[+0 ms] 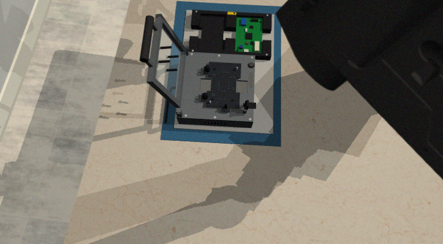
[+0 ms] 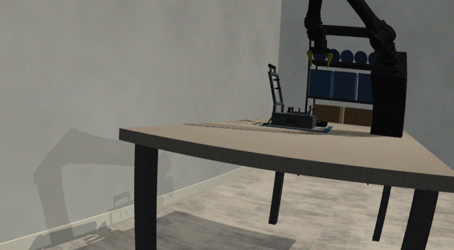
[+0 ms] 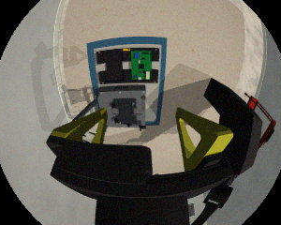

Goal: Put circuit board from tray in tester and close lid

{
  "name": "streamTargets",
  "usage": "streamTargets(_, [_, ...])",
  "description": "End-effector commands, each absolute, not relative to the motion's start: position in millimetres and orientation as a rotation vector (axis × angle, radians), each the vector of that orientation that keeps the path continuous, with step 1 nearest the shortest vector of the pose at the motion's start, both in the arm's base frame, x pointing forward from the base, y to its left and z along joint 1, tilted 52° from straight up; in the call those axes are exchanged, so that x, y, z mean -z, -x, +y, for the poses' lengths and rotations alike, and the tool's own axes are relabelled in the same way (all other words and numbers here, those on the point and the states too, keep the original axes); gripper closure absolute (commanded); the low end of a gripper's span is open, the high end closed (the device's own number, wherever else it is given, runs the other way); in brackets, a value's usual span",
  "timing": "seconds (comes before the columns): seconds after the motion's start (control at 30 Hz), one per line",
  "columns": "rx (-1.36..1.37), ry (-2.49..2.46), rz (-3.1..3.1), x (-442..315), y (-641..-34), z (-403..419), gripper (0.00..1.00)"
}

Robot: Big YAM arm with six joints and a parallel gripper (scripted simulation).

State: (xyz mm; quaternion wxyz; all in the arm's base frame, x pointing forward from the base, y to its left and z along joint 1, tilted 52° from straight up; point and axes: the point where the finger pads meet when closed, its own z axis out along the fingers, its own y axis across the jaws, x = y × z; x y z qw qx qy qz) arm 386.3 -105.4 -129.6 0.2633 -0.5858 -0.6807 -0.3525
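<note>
The green circuit board (image 1: 241,37) (image 3: 141,66) lies face up in the right pocket of the black tray (image 1: 195,21) (image 3: 103,57), white connector end toward the tester (image 1: 192,104) (image 2: 294,120). The left pocket is empty. The tester's lid (image 1: 155,45) (image 2: 272,86) stands open, its black handle (image 1: 146,38) at the top. The dark pin plate (image 1: 223,84) is bare, with two posts toward the hinge and one post (image 1: 225,106) at the short end near the hook (image 1: 250,104). My gripper (image 2: 320,66) (image 3: 141,111) is open and empty, high above the tester; its fingers are out of view in the top view.
The tray and tester stand close together on a grey sheet with a blue border (image 1: 277,97) (image 3: 163,70). The raised lid stands up on the tester's left side. A shelf with blue bins (image 2: 321,83) is behind the table (image 2: 234,136). The arm's base stands at the table's right.
</note>
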Motion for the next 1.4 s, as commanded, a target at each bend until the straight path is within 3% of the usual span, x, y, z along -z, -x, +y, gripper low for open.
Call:
streamTargets(0.0, [0.966,1.601,-1.863,127,-405,-118,0.08])
streamTargets(1.37, [0.949,1.584,-1.838,206,-394,-8,0.08])
